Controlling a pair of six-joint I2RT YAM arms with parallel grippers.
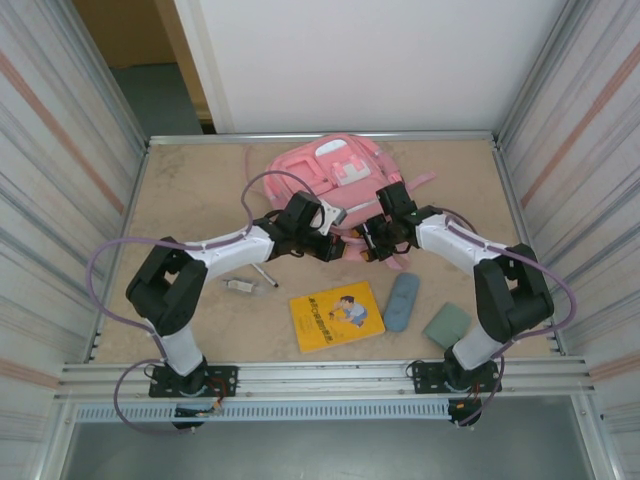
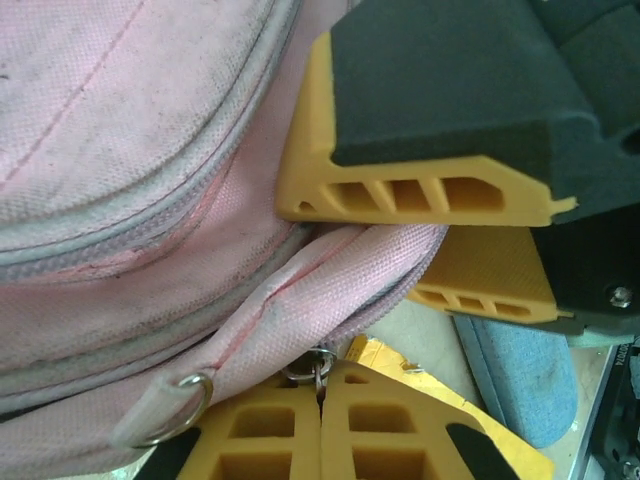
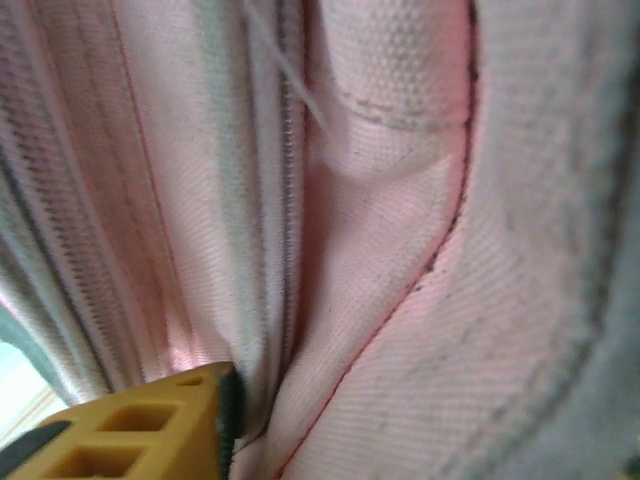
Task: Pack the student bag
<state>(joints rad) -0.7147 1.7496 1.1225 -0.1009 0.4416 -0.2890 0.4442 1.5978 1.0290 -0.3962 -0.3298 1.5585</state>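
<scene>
The pink student bag [image 1: 335, 170] lies at the back of the table, its near edge towards the arms. My left gripper [image 1: 338, 243] is at that edge. In the left wrist view its yellow jaws [image 2: 320, 400] are shut on the metal zip pull [image 2: 318, 372] of the bag [image 2: 120, 150]. My right gripper [image 1: 372, 243] meets the same edge from the right. Its two fingers [image 2: 420, 190] close on a fold of the bag's fabric beside the zip. In the right wrist view one finger [image 3: 150, 430] presses against pink fabric [image 3: 420, 250]; the other finger is hidden behind it.
A yellow book [image 1: 337, 315], a blue-grey pencil case [image 1: 402, 300] and a grey-green pouch [image 1: 446, 325] lie near the front of the table. A pen [image 1: 265, 273] and a small object [image 1: 240, 285] lie front left. Striped curtains enclose the table on both sides.
</scene>
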